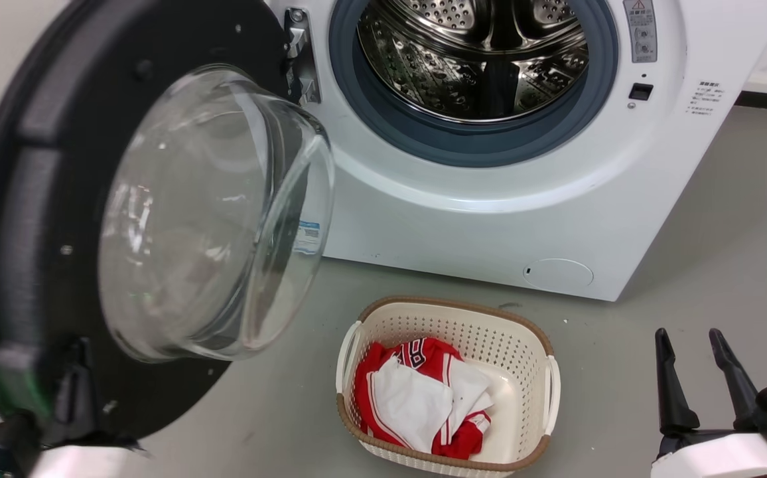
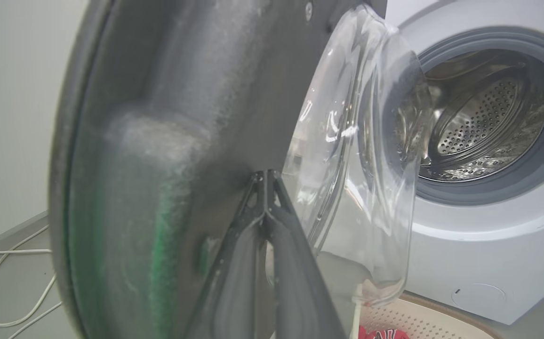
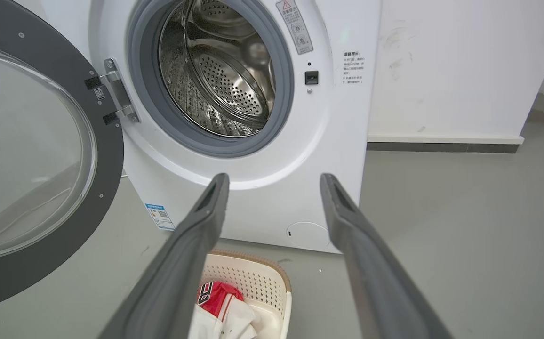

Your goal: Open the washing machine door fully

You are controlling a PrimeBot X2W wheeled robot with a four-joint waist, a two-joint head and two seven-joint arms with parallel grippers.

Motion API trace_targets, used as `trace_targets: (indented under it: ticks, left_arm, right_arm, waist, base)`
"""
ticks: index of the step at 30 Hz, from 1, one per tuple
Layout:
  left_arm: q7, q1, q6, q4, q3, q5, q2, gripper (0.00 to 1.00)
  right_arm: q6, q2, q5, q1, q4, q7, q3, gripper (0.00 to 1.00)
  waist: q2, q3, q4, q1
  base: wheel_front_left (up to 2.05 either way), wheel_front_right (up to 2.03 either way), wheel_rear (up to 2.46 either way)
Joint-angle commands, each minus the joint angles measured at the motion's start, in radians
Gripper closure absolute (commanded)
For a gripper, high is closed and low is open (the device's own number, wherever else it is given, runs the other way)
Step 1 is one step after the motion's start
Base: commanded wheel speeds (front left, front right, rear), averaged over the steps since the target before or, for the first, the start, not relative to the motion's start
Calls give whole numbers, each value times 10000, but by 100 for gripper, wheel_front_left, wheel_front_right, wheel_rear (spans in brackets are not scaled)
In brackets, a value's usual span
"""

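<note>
The washing machine door [image 1: 38,199], a black disc with a bulging glass bowl [image 1: 211,212], stands swung out wide to the left of the white washing machine [image 1: 463,219], whose steel drum [image 1: 476,60] is exposed. My left gripper [image 1: 75,372] is at the door's lower edge. In the left wrist view its fingertips [image 2: 265,175] meet, shut, against the door's dark inner face [image 2: 182,94] beside the glass bowl. My right gripper [image 1: 689,338] hangs open and empty at the lower right, well clear of the machine. Its fingers [image 3: 206,216] frame the machine's front [image 3: 272,202].
A cream perforated basket [image 1: 450,312] holding red and white clothes [image 1: 423,398] sits on the grey floor just in front of the machine. White cables [image 2: 8,282] lie on the floor behind the door. A white wall [image 3: 441,70] stands to the machine's right.
</note>
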Motion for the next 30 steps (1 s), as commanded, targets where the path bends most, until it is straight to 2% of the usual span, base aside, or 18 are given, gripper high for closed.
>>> trace_targets:
  ticks: [1, 4, 10, 16, 19, 26, 30]
  left_arm:
    - [-64, -234, 36, 205, 377, -109, 177, 100]
    - [-77, -523, -93, 737, 971, -325, 430, 100]
    - [-62, -1121, -387, 1766, 1565, -532, 791, 100]
    - [-63, -1826, -549, 2913, 1827, -515, 1027, 100]
    - [-65, -2215, -764, 3550, 2052, -630, 1382, 100]
    - [-64, -2761, -1086, 4470, 2254, -510, 1655, 100]
    - [-66, -2659, -1178, 4464, 2382, -337, 1528, 100]
  right_arm:
    - [-7, 16, 17, -181, -62, 2, -11, 0]
    - [-7, 16, 14, -226, -94, 10, -60, 0]
    - [-7, 16, -5, -323, -147, 48, -128, 0]
    - [-7, 15, -33, -430, -224, 102, -177, 0]
    - [-7, 16, -32, -466, -244, 136, -172, 0]
    - [-7, 15, -2, -572, -174, 120, -148, 0]
    - [-7, 15, 33, -578, -99, 67, -142, 0]
  waist:
    - [0, 90, -60, 0]
    - [0, 205, -104, 0]
    - [0, 412, -163, 0]
    - [0, 589, -184, 0]
    - [0, 650, -205, 0]
    - [0, 698, -258, 0]
    - [0, 637, -298, 0]
  base:
    - [0, 0, 0]
    - [0, 0, 0]
    - [0, 0, 0]
    - [0, 0, 0]
    - [0, 0, 0]
    - [0, 0, 0]
    - [0, 0, 0]
